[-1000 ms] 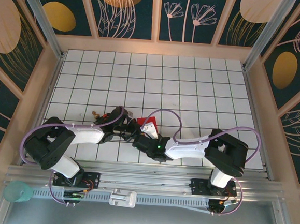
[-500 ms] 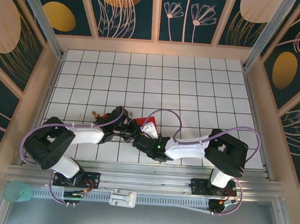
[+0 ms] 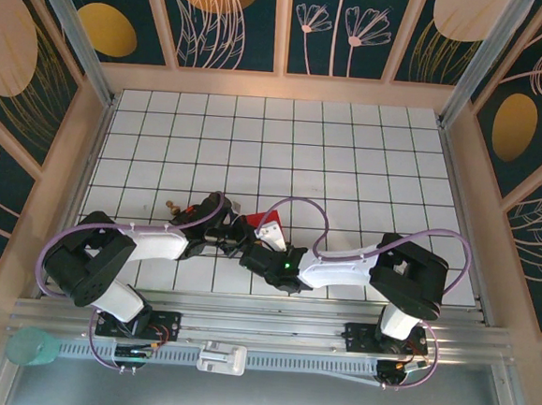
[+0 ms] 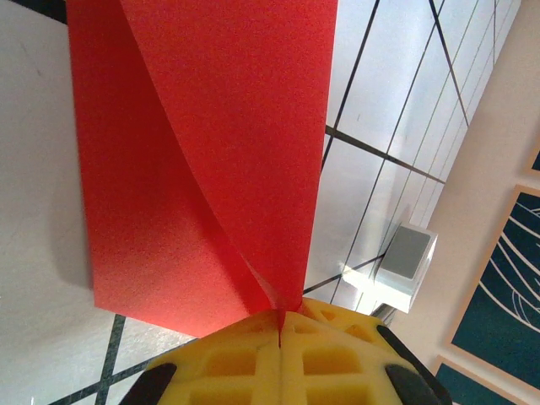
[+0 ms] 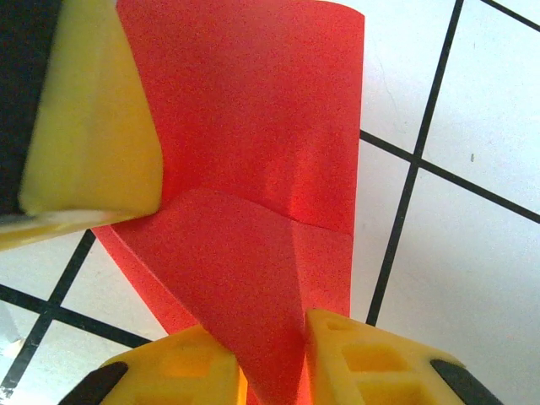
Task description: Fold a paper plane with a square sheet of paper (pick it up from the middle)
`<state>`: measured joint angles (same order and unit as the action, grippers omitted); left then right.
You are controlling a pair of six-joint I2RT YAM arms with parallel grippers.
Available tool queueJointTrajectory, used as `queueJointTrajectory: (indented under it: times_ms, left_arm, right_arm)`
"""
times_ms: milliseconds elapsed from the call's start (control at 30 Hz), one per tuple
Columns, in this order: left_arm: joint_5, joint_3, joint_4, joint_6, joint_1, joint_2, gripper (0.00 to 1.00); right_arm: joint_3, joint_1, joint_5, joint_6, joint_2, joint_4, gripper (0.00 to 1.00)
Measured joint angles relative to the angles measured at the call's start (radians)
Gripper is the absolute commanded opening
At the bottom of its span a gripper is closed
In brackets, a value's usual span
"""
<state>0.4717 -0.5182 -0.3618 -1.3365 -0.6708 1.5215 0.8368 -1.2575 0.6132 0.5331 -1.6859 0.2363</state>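
Note:
The square sheet of paper [image 3: 249,221] is bright red and partly folded, just near of the table's middle, between my two grippers. In the left wrist view it [image 4: 219,143] rises as two creased flaps, and my left gripper [image 4: 278,319] is shut on the point where they meet. My right gripper [image 5: 274,337] has a folded flap of the paper [image 5: 253,152] filling the narrow gap between its yellow fingers [image 5: 371,359]. In the right wrist view the left gripper's yellow finger [image 5: 84,126] rests on the sheet's upper left. From above, the left gripper [image 3: 232,229] and right gripper [image 3: 250,241] almost touch.
The white grid table [image 3: 349,162] stretches away beyond the grippers, with wooden walls on three sides. A small brown object [image 3: 169,206] lies just left of the left wrist. A teal cup [image 3: 32,345] stands at the near left rail. A small grey block [image 4: 407,256] sits just beyond the left gripper.

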Motion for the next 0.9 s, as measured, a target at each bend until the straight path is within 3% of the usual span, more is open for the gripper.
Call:
queueJointTrajectory:
  times_ms: [433, 900]
  left_arm:
    - [0.000, 0.000, 0.000, 0.000, 0.000, 0.000, 0.00]
    - [0.017, 0.000, 0.000, 0.002, -0.002, 0.000, 0.00]
  right_arm:
    - [0.000, 0.002, 0.019, -0.002, 0.000, 0.001, 0.28]
    - [0.000, 0.004, 0.031, -0.003, 0.000, 0.005, 0.07]
